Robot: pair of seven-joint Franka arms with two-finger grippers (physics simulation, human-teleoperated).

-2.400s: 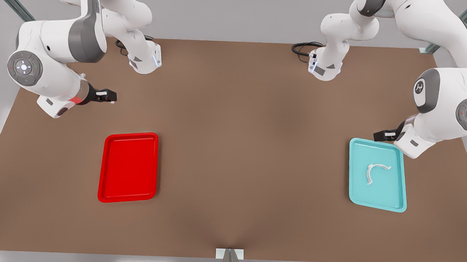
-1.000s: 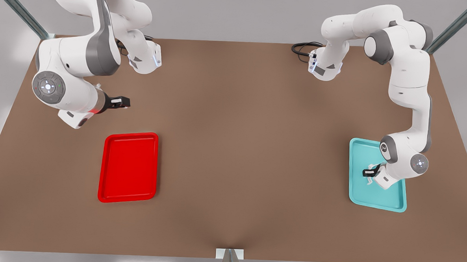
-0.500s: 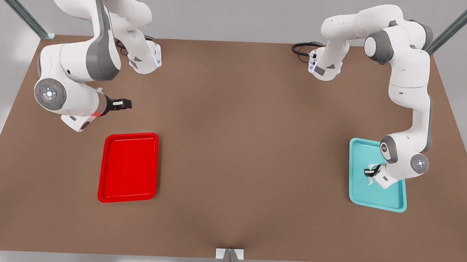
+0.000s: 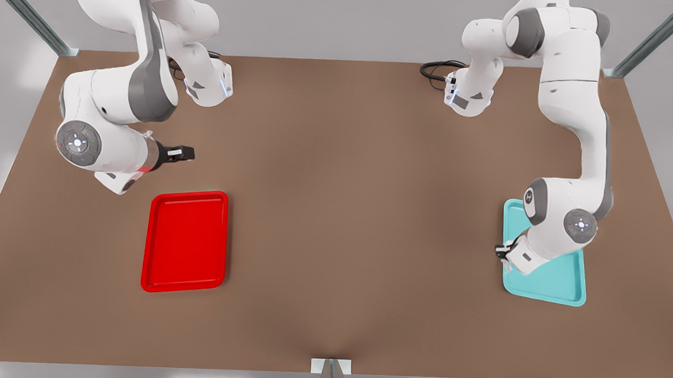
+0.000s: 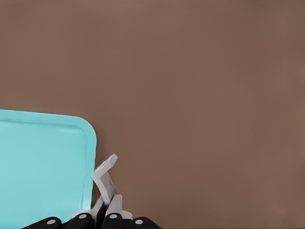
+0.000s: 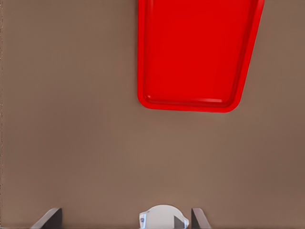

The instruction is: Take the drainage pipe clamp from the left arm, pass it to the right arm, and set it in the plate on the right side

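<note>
the clamp [image 5: 106, 177] is gripped by the left tool [image 4: 503, 252] at the teal tray's [image 4: 565, 278] edge, on the front view's right. the right tool [image 4: 186, 153] is held with fingers spread above the desk [image 4: 341, 212], near the red plate [image 4: 185, 240], apart from it.

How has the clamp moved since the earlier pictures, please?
Yes: the left gripper has carried the clamp from mid teal tray to its edge, toward the front view's left.

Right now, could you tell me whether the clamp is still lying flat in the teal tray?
No, the left end effector holds the drainage pipe clamp beside the teal tray's corner.
</note>
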